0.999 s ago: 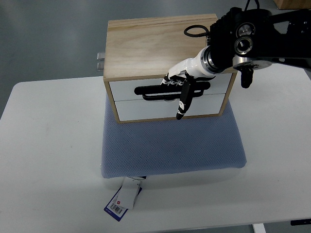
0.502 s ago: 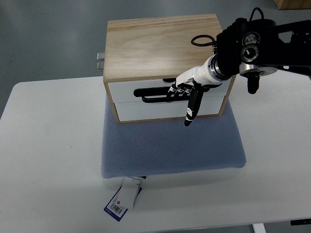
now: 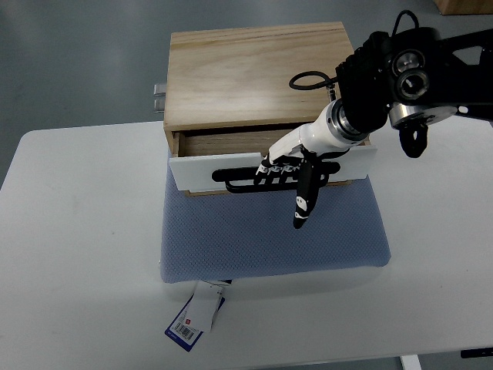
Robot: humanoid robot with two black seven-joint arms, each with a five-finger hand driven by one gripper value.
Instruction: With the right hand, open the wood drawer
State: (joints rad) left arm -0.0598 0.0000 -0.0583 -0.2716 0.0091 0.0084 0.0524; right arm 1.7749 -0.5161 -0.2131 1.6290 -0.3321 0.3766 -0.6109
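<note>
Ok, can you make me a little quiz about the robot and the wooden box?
1. True or false: the top drawer is pulled partly out.
2. What does the right hand hold? A) the paper tag B) the black handle C) the blue mat
3. Fill in: the box stands on a blue ____.

Key: 1 true; 2 B; 3 mat.

The top drawer (image 3: 266,158) has slid partly out, right hand (image 3: 289,166) apparently hooked on its handle (image 3: 254,179)
</note>
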